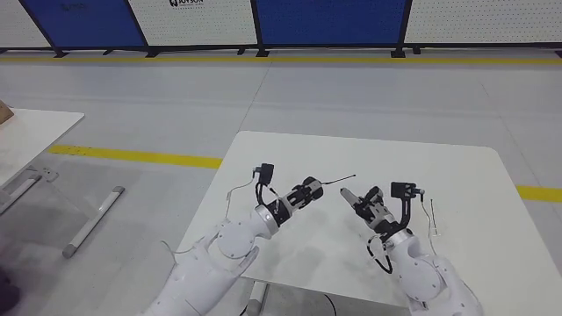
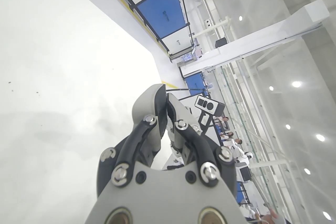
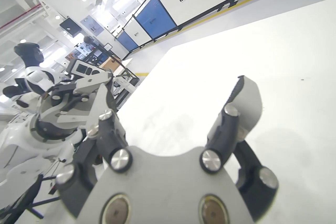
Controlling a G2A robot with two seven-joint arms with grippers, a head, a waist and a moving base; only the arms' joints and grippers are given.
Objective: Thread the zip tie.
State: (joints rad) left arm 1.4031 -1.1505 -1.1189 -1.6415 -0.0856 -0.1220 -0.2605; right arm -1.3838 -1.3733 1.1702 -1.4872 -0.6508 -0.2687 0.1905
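Left end effector (image 2: pixel 166 93) pinches the zip tie (image 1: pixel 341 178) over the white table (image 1: pixel 457 175); right end effector (image 1: pixel 358 197) gapes beside.

Large industrial test hall: blue-white partition panels (image 1: pixel 334 4), yellow floor line (image 1: pixel 132 154), high ceiling lights (image 2: pixel 296 84).

Both arms come in over the table's near edge, and their wrists hang above its middle. The left gripper (image 1: pixel 312 190) (image 2: pixel 166 93) lies nearly level and points toward the right edge. Its fingers (image 2: pixel 147 104) are pressed together on one end of the thin black zip tie (image 1: pixel 338 178). The right gripper (image 1: pixel 351 197) (image 3: pixel 173 83) points back toward the left edge and slightly toward the far one, jaws spread wide. The two gripper tips face each other, near but apart.
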